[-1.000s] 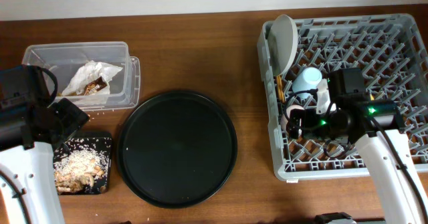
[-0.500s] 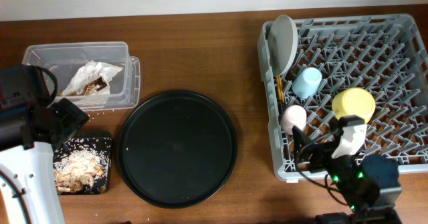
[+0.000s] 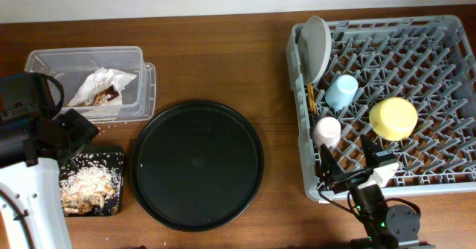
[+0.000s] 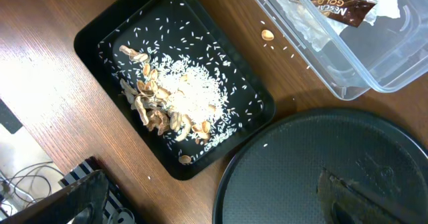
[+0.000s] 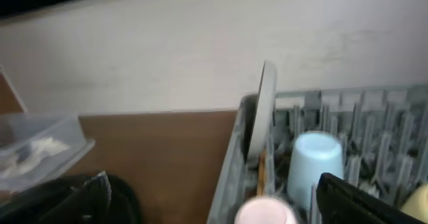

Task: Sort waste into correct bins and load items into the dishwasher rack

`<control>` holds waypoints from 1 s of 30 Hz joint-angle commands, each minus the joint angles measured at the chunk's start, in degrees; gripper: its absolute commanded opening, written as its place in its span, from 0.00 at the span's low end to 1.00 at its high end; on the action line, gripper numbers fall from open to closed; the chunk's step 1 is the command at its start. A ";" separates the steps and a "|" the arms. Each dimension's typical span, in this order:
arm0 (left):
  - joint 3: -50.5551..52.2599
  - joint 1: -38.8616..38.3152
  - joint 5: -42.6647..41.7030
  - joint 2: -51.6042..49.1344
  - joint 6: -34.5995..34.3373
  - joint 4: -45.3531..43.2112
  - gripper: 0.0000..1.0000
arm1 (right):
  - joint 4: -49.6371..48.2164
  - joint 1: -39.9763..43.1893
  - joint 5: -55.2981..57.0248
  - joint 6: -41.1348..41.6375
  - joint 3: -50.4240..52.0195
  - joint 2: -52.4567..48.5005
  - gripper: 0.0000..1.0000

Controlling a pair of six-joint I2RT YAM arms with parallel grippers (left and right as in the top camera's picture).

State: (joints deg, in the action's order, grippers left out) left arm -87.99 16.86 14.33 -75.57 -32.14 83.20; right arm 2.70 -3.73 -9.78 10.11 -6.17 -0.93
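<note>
The dishwasher rack point(image 3: 439, 48) holds the grey plate point(image 3: 315, 47) upright, the light-blue cup point(image 3: 342, 91), the pink cup point(image 3: 326, 131), the yellow bowl point(image 3: 393, 118) and the chopsticks point(image 3: 310, 100). My right gripper point(image 3: 349, 173) is open and empty at the rack's front edge, near the pink cup. The right wrist view shows the plate point(image 5: 266, 110), the blue cup point(image 5: 314, 160) and the pink cup point(image 5: 264, 212). My left gripper point(image 3: 73, 128) is open and empty between the clear tub point(image 3: 44, 62), which holds paper and a wrapper point(image 3: 100, 87), and the black tray point(image 3: 113, 157) of rice and nuts point(image 4: 175, 103).
The large round black tray point(image 3: 197, 163) lies between the bins and the rack. A stray nut point(image 4: 267, 35) and rice grains lie on the wood beside the tub point(image 4: 348, 70). The rack's front edge is close below the right gripper.
My right arm has drawn back from over the rack to its front edge, uncovering the yellow bowl in the rack. The left arm has not moved.
</note>
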 commanded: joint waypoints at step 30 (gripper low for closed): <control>-0.35 0.20 0.02 0.57 0.50 0.02 0.99 | 1.90 3.85 12.74 -13.11 5.86 0.72 0.99</control>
State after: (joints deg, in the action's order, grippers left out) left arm -87.99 16.86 14.33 -75.57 -32.14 83.20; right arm 3.92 -0.30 3.60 -1.45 -0.62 -0.69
